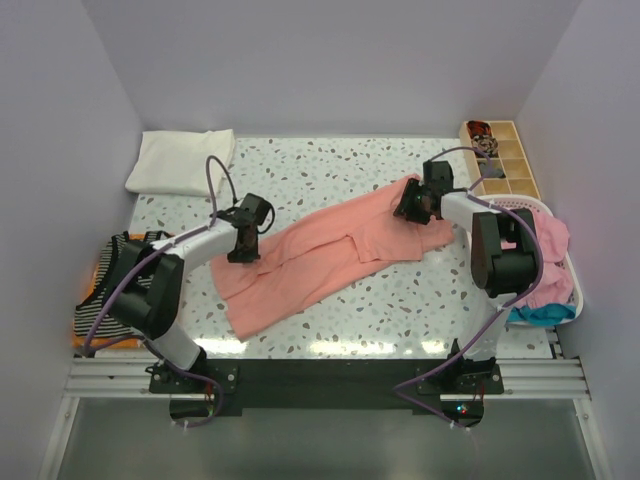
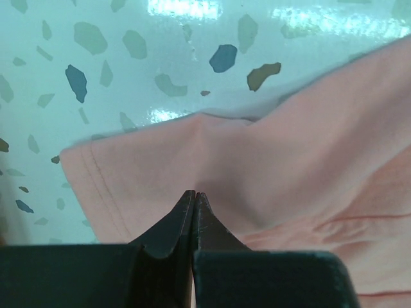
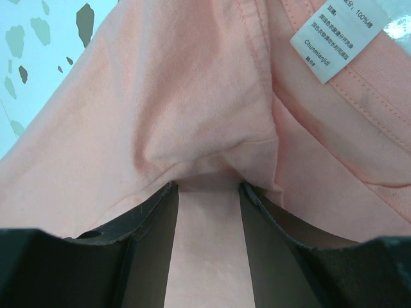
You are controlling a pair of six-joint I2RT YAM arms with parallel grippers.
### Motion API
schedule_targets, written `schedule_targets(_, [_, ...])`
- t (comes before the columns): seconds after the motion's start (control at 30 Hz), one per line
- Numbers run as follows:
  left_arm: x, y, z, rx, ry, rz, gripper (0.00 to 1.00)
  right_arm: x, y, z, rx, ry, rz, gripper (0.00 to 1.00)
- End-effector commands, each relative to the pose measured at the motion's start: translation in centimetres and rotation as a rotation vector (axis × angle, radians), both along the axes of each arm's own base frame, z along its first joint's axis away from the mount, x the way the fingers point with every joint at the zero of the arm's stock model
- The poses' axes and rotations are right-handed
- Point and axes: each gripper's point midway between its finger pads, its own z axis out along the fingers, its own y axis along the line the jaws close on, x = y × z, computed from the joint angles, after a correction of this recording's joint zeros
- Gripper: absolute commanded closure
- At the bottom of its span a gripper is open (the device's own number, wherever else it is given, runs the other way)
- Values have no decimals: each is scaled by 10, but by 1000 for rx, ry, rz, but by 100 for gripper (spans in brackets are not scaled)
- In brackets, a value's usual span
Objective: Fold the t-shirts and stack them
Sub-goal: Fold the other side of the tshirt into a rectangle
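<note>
While the left hand (image 2: pixel 194 194) pinches the salmon t-shirt (image 1: pixel 320 255) at its hem, the right hand (image 3: pixel 207 186) is part open over it near its collar.

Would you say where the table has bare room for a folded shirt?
Bare: the back strip between the folded white cloth and wooden divider tray; between the salmon-pink t-shirt and arm bases. Crowded: both side edges.
</note>
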Motion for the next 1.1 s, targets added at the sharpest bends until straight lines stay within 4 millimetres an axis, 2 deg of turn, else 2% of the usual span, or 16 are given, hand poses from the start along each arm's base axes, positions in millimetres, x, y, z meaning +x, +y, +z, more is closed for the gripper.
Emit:
schedule_targets(0.0, [9, 17, -6, 48, -37, 69, 100, -37, -8, -51, -48, 183, 8, 52])
schedule_targets(0.2, [-5, 55, -20, 113, 8, 147, 100, -37, -8, -51, -50, 184, 10, 52])
schedule_targets(0.4, [-3, 66, -19, 130, 4, 189, 100, -37, -8, -51, -48, 182, 11, 52])
schedule_targets(0.5, [-1, 57, -21, 91, 12, 159, 100, -37, -7, -51, -49, 184, 14, 52])
schedule_targets(0.6, [10, 42, -10, 41, -35, 92, 100, -33, -4, -49, -40, 164, 29, 52])
schedule_targets(0.67, [25, 26, 12, -9, -107, 38, 100, -33, -2, -42, -28, 138, 45, 52])
schedule_targets(0.7, [31, 19, 23, -38, -137, 18, 100, -24, 4, -33, -15, 73, 66, 52])
schedule_targets(0.73, [41, 5, 40, -100, -190, -19, 100, -32, 5, -33, -8, 63, 69, 51])
schedule_targets(0.77, [51, -5, 57, -144, -241, -43, 100, -28, 8, -18, 1, 15, 72, 51])
schedule_targets(0.83, [69, -29, 87, -254, -335, -115, 100, -27, 6, -7, -9, -17, 69, 50])
schedule_targets(0.87, [79, -39, 103, -294, -381, -145, 100, -26, 4, 5, -19, -43, 64, 50])
schedule_targets(0.9, [86, -48, 111, -326, -405, -177, 100, -27, 2, 10, -27, -49, 61, 50])
schedule_targets(0.93, [94, -62, 112, -371, -410, -225, 100, -28, 1, 13, -33, -56, 56, 50])
schedule_targets(0.97, [105, -70, 122, -393, -431, -249, 100, -28, 0, 18, -36, -65, 53, 49])
schedule_targets(1.0, [114, -79, 110, -408, -409, -272, 100, -30, -1, 25, -35, -77, 48, 49])
schedule_targets(1.07, [127, -101, 111, -455, -406, -339, 100, -32, -4, 31, -56, -88, 39, 49])
